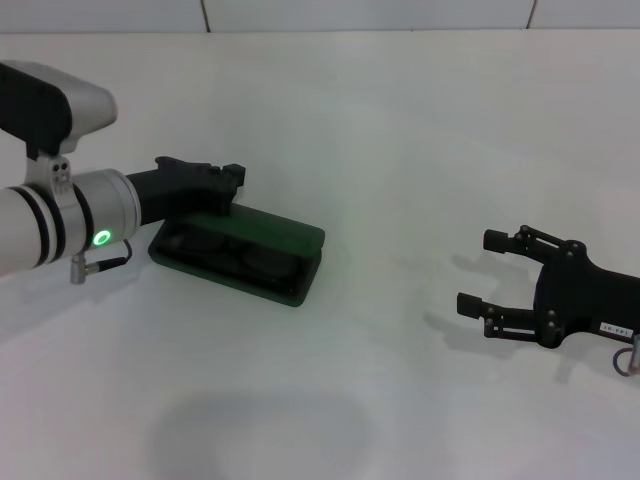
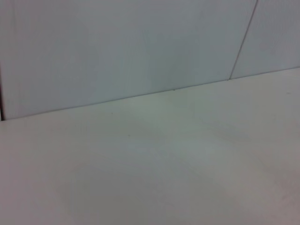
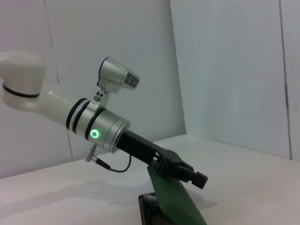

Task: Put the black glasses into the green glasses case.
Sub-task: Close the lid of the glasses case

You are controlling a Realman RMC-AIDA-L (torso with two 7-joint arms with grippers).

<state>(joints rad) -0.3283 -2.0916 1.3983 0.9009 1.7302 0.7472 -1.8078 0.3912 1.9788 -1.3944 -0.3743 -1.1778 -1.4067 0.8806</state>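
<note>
The green glasses case (image 1: 245, 255) sits on the white table (image 1: 400, 130) left of centre, its lid (image 3: 176, 199) raised, and inside the lower tray I can make out rounded dark shapes that I take to be the black glasses (image 1: 225, 247), though against the dark lining I cannot be sure of their outline. My left gripper (image 1: 225, 178) is over the middle of the case, touching or just above the lid's edge; in the right wrist view its black fingers (image 3: 187, 172) press against the top of the tilted green lid and look drawn together there, though I cannot tell whether they truly clamp it. My right gripper (image 1: 480, 272) rests low over the table well to the right of the case, apart from it, its two fingers (image 1: 500, 240) spread wide with nothing between them. The left wrist view shows only bare table and wall (image 2: 117, 47).
</note>
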